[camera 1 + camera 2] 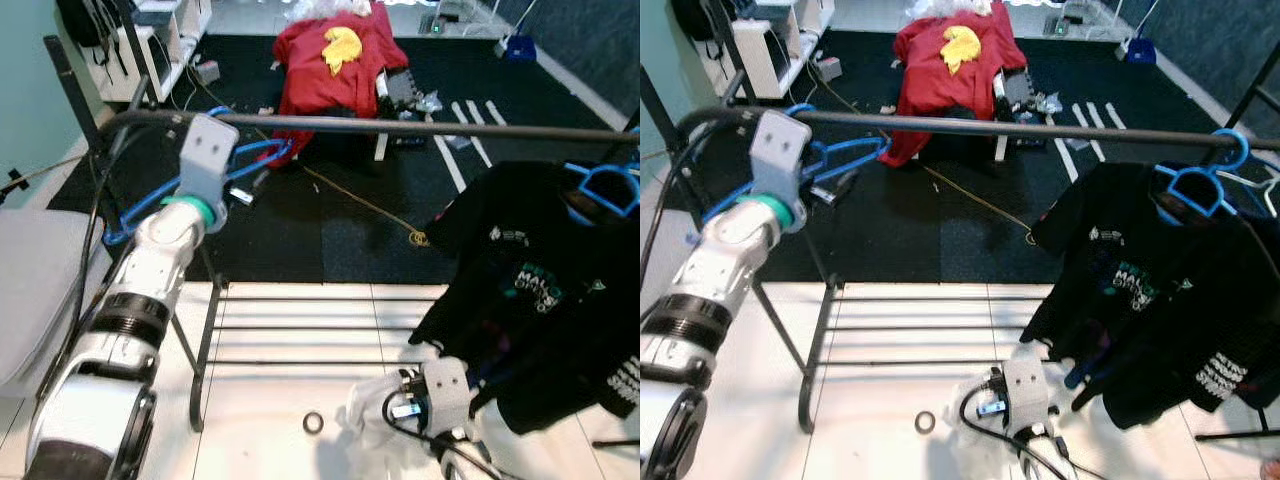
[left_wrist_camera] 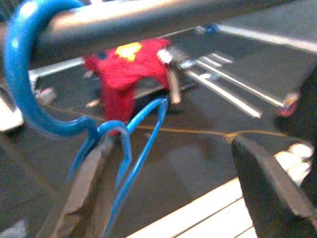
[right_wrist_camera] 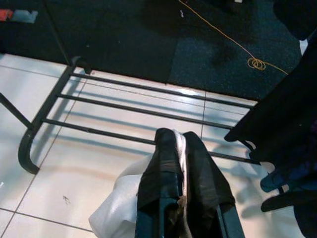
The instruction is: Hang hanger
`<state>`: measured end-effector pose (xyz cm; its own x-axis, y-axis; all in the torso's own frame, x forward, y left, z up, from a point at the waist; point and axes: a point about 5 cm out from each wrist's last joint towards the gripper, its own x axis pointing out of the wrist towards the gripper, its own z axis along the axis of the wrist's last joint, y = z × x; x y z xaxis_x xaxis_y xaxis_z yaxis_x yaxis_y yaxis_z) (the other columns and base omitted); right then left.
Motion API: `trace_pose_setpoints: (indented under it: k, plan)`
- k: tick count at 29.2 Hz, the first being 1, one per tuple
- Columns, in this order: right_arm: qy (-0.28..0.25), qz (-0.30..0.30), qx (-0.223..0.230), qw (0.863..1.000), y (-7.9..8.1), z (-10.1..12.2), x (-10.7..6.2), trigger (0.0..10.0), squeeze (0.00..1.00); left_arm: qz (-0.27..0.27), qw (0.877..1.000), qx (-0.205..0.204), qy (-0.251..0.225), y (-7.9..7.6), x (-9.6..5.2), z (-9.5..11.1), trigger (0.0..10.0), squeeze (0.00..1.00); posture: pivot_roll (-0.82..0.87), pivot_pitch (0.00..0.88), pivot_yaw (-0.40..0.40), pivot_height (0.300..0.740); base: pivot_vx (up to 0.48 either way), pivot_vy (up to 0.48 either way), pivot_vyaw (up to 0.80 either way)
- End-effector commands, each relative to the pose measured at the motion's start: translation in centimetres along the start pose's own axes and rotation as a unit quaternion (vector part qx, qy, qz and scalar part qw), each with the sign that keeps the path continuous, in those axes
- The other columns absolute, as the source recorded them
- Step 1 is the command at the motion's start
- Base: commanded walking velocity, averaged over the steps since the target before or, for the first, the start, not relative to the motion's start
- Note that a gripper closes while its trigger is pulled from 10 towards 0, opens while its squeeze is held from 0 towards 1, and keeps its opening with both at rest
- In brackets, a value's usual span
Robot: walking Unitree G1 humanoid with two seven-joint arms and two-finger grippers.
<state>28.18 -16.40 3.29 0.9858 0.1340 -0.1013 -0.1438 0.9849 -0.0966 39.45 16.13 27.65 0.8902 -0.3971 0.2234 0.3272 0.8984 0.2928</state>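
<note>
The blue hanger has its hook curled over the rail at the rack's left end, and the left gripper has its fingers spread apart around the hanger's neck, one finger touching it. To finish well, I would back the arm straight out, low and slow, so no finger snags the wire and tips the hook off. The right gripper is held well above the floor, closed and empty.

We see a dark rail crossing the upper frame, bearing two blue hangers; the right one holds a black shirt.
</note>
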Motion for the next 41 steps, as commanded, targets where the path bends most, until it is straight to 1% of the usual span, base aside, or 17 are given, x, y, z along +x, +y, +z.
trace_pose_setpoints:
  k: [1,2,4,8,11,17,18,19,22,27,32,33,37,38,39,40,41]
  plan:
    - [0.006,0.002,0.001,1.0,0.1,-0.5,-0.4,10.0,0.0,-0.028,0.999,0.005,-0.021,0.0,-1.3,0.5,10.0,0.0,-0.16,0.157,0.063,0.74,0.0,0.0,0.0]
    - [0.006,0.002,0.001,1.0,0.1,-0.5,-0.4,10.0,0.0,-0.028,0.999,0.005,-0.021,0.0,-1.3,0.5,10.0,0.0,-0.16,0.157,0.063,0.74,0.0,0.0,0.0]
    - [0.007,0.004,0.001,1.0,0.1,-0.5,-0.4,10.0,0.0,-0.034,0.999,0.018,-0.024,-0.1,-2.2,0.4,10.0,0.0,-0.16,0.162,0.056,0.74,0.0,0.0,0.0]
    - [0.009,0.012,-0.002,1.0,0.2,-0.5,-0.3,10.0,0.0,-0.016,0.998,0.039,-0.037,0.8,-3.6,1.2,10.0,0.0,-0.14,0.171,0.041,0.74,0.0,0.0,0.0]
    - [0.01,0.017,-0.003,1.0,0.3,-0.4,-0.2,10.0,0.0,-0.006,0.998,0.048,-0.039,1.6,-4.0,1.7,10.0,0.0,-0.14,0.175,0.039,0.74,0.0,0.0,0.0]
    - [0.009,0.019,-0.003,1.0,0.3,-0.3,-0.1,10.0,0.0,0.015,0.998,0.047,-0.035,2.3,-4.2,2.1,10.0,0.0,-0.14,0.176,0.037,0.74,0.0,0.0,0.0]
    - [0.009,0.019,-0.002,1.0,0.4,-0.3,-0.1,10.0,0.0,0.028,0.998,0.047,-0.013,2.3,-3.7,1.7,10.0,0.0,-0.14,0.177,0.041,0.74,0.0,0.0,0.0]
    - [0.009,0.019,-0.002,1.0,0.4,-0.3,-0.1,10.0,0.0,0.028,0.998,0.047,-0.013,2.3,-3.7,1.7,10.0,0.0,-0.14,0.177,0.041,0.74,0.0,0.0,0.0]
    - [0.009,0.019,-0.001,1.0,0.5,-0.3,-0.1,10.0,0.0,0.056,0.997,0.054,0.027,2.0,-2.1,0.5,10.0,0.0,-0.15,0.178,0.045,0.74,0.0,0.0,0.0]
    - [0.008,0.015,0.0,1.0,0.4,-0.4,-0.2,10.0,0.0,0.088,0.994,0.046,0.037,1.8,-0.2,0.2,10.0,0.0,-0.16,0.177,0.056,0.74,0.0,0.0,0.0]
    - [0.008,0.011,0.001,1.0,0.3,-0.4,-0.3,10.0,0.0,0.087,0.994,0.04,0.043,1.6,0.4,0.2,10.0,0.0,-0.17,0.176,0.06,0.74,0.0,0.0,0.0]
    - [0.008,0.009,0.001,1.0,0.2,-0.5,-0.4,10.0,0.0,0.074,0.996,0.03,0.046,1.4,0.7,0.2,10.0,0.0,-0.17,0.176,0.062,0.74,0.0,0.0,0.0]
    - [0.008,0.009,0.001,1.0,0.2,-0.5,-0.4,10.0,0.0,0.074,0.996,0.03,0.046,1.4,0.7,0.2,10.0,0.0,-0.17,0.176,0.062,0.74,0.0,0.0,0.0]
    - [0.009,0.008,0.001,1.0,0.2,-0.5,-0.4,10.0,0.0,0.05,0.997,0.021,0.05,0.8,1.1,0.1,10.0,0.0,-0.17,0.175,0.065,0.74,0.0,0.0,0.0]
    - [0.009,0.008,0.001,1.0,0.2,-0.5,-0.4,10.0,0.0,0.05,0.997,0.021,0.05,0.8,1.1,0.1,10.0,0.0,-0.17,0.175,0.065,0.74,0.0,0.0,0.0]
    - [0.008,0.008,0.002,1.0,0.3,-0.5,-0.4,10.0,0.0,0.046,0.997,0.019,0.062,0.2,1.7,0.0,8.1,0.0,-0.16,0.172,0.067,0.74,0.0,0.0,0.0]
    - [0.008,0.008,0.002,1.0,0.3,-0.5,-0.4,10.0,0.0,0.046,0.997,0.019,0.062,0.2,1.7,0.0,8.1,0.0,-0.16,0.172,0.067,0.74,0.0,0.0,0.0]
